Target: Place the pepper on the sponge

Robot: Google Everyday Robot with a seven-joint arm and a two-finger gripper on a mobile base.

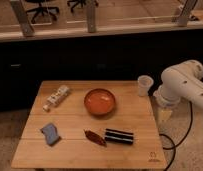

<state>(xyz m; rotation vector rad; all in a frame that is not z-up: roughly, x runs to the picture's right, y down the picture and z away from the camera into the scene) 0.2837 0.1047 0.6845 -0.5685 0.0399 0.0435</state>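
The pepper (95,137), a small dark red chili, lies on the wooden table (135,120) near its front edge, just left of a black striped block (119,136). To its left, the blue-grey sponge (50,133) rests flat near the front left corner, about a hand's width away from the pepper. My gripper (165,115) hangs pointing down beyond the table's right edge, under the white arm (182,85), well apart from both objects.
An orange bowl (100,101) sits mid-table. A white patterned box (56,97) lies at the back left, and a white cup (144,85) stands at the back right corner near the arm. A dark counter wall runs behind the table.
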